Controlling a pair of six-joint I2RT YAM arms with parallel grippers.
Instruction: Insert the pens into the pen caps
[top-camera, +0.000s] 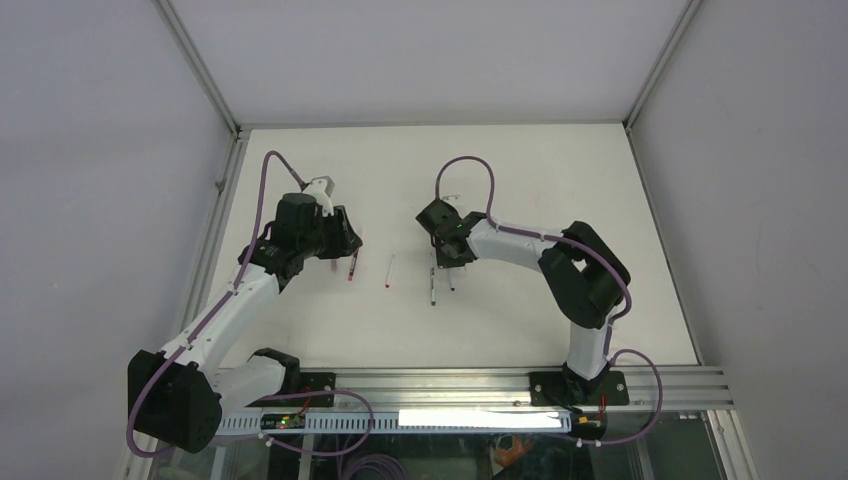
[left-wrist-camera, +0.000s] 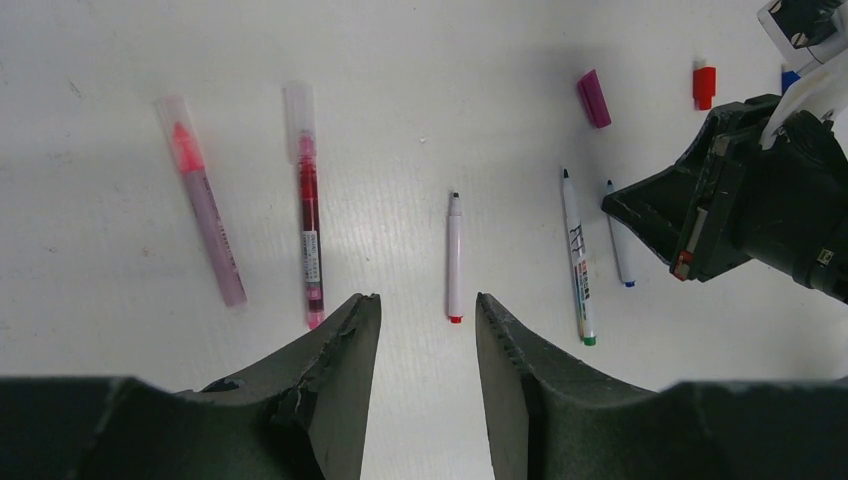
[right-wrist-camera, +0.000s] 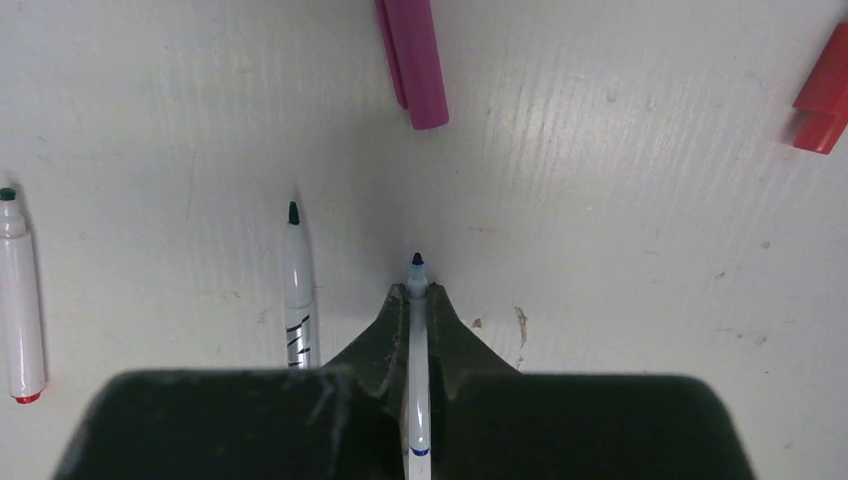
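- The white desk (top-camera: 560, 200) carries the lot, with both arms reaching out over it.
- The left gripper (left-wrist-camera: 428, 310) hovers above the desk with its jaws apart. A red-ended white pen (left-wrist-camera: 455, 258) lies flat just beyond the gap.
- The right gripper (right-wrist-camera: 417, 293) is down low, jaws clamped on the blue-tipped pen (right-wrist-camera: 417, 340), and the tip pokes out ahead of them.
- Off to one side, the pale pink pen (left-wrist-camera: 208, 215) and dark red pen (left-wrist-camera: 311, 235) lie near each other, not touching.
- The green-ended white pen (left-wrist-camera: 577, 260) lies just beside the gripped pen, roughly parallel to it.
- Now the caps: the magenta cap (right-wrist-camera: 415, 60) lies ahead of the gripped pen's tip, well clear of it.
- The red cap (right-wrist-camera: 825, 100) lies further along, and the blue cap (left-wrist-camera: 790, 78) peeks out, partly hidden behind the right arm.
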